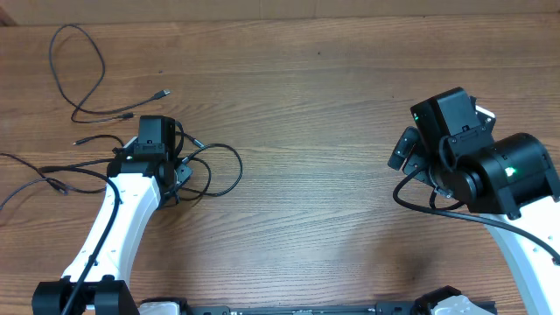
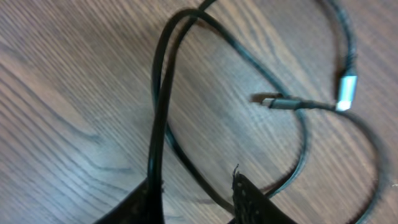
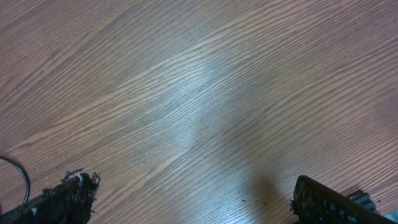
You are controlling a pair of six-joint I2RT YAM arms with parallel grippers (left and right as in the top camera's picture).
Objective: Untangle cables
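the left gripper [image 2: 196,190] stands spread on the left of the wooden table [image 1: 306,79], low over a tangle of thin black cables [image 2: 159,93]. one cord runs against a finger [image 2: 140,208], another crosses the gap, and a silvery plug tip [image 2: 346,90] lies just beyond. the right gripper [image 3: 193,183] hangs wide apart over the wood, well apart from the cords.

- The table [image 1: 315,131] lies bare across the middle and beneath the right end effector [image 3: 193,183], leaving open passage.
- Cables [image 2: 159,93] loop around the left end effector [image 2: 196,183], crowding the table's left side.
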